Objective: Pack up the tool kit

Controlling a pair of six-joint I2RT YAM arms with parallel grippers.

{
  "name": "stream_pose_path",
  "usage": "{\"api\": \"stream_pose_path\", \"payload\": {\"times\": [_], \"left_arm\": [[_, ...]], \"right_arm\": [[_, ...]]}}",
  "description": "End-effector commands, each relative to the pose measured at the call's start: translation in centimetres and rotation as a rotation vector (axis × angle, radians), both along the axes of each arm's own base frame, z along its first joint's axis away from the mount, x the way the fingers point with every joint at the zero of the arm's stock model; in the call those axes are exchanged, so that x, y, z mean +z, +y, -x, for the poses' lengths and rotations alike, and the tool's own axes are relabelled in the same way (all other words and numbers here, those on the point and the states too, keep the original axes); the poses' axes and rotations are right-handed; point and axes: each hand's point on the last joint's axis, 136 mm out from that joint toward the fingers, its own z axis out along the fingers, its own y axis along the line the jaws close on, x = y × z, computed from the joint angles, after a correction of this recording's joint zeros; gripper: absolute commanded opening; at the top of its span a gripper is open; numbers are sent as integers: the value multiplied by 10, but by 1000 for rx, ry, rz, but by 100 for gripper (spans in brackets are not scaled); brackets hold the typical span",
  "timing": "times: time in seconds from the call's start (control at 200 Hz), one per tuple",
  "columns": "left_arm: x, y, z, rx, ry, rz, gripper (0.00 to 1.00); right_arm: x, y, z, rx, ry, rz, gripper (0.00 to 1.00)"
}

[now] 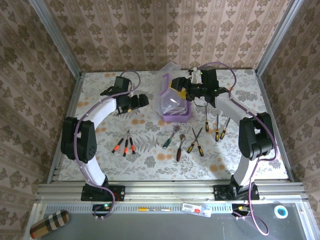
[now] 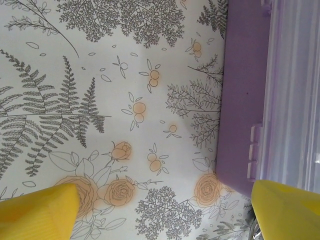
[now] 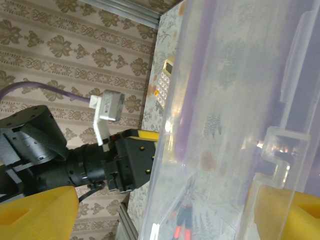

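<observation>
The purple case (image 1: 176,111) of the tool kit stands at mid table with its clear lid (image 1: 170,75) raised. My left gripper (image 1: 141,100) hovers just left of the case, open; in the left wrist view its yellow fingers (image 2: 40,210) frame bare cloth, with the case wall (image 2: 245,100) at the right. My right gripper (image 1: 176,84) is at the lid, open; the clear lid (image 3: 225,115) stands between its wide-apart fingers (image 3: 35,215). Orange-handled screwdrivers (image 1: 125,145), a green-handled tool and wrenches (image 1: 172,137) and more screwdrivers (image 1: 217,127) lie on the cloth in front.
A floral cloth (image 1: 150,165) covers the table, walled by patterned panels. A yellow calculator (image 3: 166,77) lies beyond the lid in the right wrist view. The left arm's wrist (image 3: 125,160) is close by the lid. The table's metal rail (image 1: 165,190) runs along the near edge.
</observation>
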Motion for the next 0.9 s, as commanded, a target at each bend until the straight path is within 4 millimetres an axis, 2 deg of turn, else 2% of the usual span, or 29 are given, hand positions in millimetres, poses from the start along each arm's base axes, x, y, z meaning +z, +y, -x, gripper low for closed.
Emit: {"api": "stream_pose_path", "payload": {"times": [0.0, 0.195, 0.405, 0.58, 0.78, 0.895], "left_arm": [[-7, -8, -5, -39, -6, 3, 89], [-14, -5, -2, -24, -9, 6, 90], [-26, 12, 5, 8, 16, -8, 90], [-29, 21, 7, 32, 17, -10, 90], [-24, 27, 15, 44, -4, -3, 91], [-9, 30, 23, 35, -39, -30, 92]], "right_arm": [[31, 8, 6, 28, -74, 5, 90], [34, 22, 9, 62, -77, 22, 90], [35, 34, 12, 85, -81, 32, 90], [35, 41, 12, 98, -79, 40, 91], [28, 48, 15, 104, -75, 54, 91], [31, 48, 15, 101, -83, 54, 91]]}}
